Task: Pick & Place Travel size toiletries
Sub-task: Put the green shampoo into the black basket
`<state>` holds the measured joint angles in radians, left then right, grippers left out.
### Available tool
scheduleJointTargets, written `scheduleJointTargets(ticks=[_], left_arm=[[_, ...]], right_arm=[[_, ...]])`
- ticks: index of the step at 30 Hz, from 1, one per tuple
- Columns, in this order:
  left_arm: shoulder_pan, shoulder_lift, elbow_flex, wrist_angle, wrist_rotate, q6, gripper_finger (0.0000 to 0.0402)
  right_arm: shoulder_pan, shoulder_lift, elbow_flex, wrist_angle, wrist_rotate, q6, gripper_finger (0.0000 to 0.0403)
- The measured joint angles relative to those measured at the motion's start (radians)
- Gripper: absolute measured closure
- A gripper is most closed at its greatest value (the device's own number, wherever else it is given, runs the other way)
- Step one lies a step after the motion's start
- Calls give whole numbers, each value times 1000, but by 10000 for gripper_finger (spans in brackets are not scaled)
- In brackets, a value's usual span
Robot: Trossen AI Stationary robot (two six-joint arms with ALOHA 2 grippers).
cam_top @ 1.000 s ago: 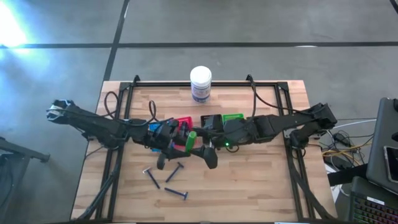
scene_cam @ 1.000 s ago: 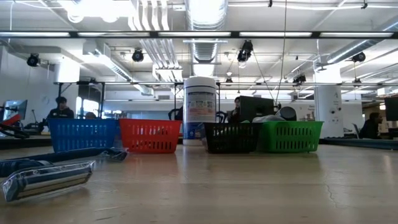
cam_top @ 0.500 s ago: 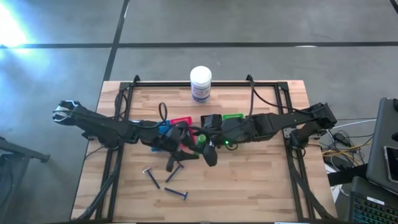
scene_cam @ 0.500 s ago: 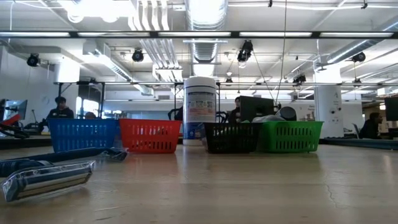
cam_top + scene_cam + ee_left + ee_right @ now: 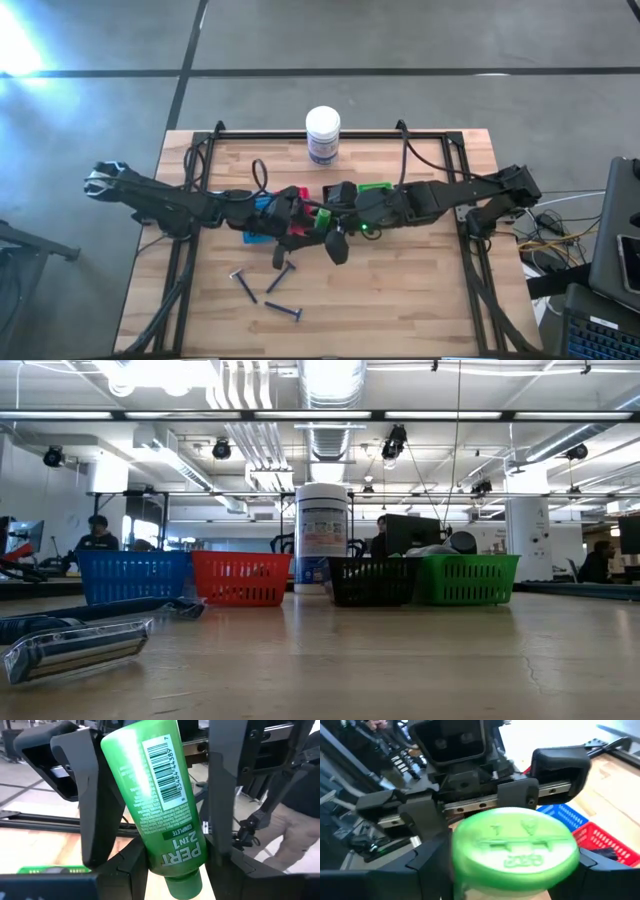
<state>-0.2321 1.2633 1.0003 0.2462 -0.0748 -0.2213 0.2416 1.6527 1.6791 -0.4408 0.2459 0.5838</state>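
Observation:
A green tube (image 5: 322, 220) with a barcode label is held in the air above the table's middle, between two grippers that face one another. My left gripper (image 5: 295, 218) (image 5: 177, 862) is shut on it. My right gripper (image 5: 335, 238) (image 5: 515, 870) is open. In the left wrist view its fingers (image 5: 90, 795) stand on either side of the tube's body (image 5: 160, 795), with a strip of light beside one of them. The tube's round base (image 5: 515, 845) faces the right wrist camera. Three dark-handled razors (image 5: 243, 285) lie on the near half of the table; one (image 5: 75, 650) lies close to the low camera. My left gripper pinches the green tube between its two fingers (image 5: 135, 870) just above the cap (image 5: 175, 857). It comes level from the table's left, with the fingers across the tube. The tube is lifted clear and tilted, cap end lowest.
Blue (image 5: 135, 575), red (image 5: 240, 578), black (image 5: 372, 580) and green (image 5: 468, 578) trays stand in a row across the table's middle. Both arms hang over them. The white jar (image 5: 322, 135) stands at the far edge. People sit in the room beyond the table.
My left gripper has carried the green tube toward the table's right, up to my right gripper. The right gripper has shifted slightly toward the far edge. The tube has stayed almost still in the last half second.

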Motion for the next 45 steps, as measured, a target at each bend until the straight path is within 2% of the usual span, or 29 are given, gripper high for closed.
scheduleJointTargets(ticks=[15,22,29,37,45], left_arm=[[9,-14,-7,-63,-73,39,236],[14,-24,-7,-99,-125,60,236],[14,-24,-7,-122,-288,96,236],[19,-14,-6,-137,-374,139,236],[22,-3,-6,-162,-390,145,223]], right_arm=[[-21,-1,0,-51,19,50,218],[-36,0,-1,-50,74,111,249],[-71,5,-1,-50,101,172,253],[-101,5,-9,-58,146,222,262],[-114,5,-37,-55,147,238,272]])
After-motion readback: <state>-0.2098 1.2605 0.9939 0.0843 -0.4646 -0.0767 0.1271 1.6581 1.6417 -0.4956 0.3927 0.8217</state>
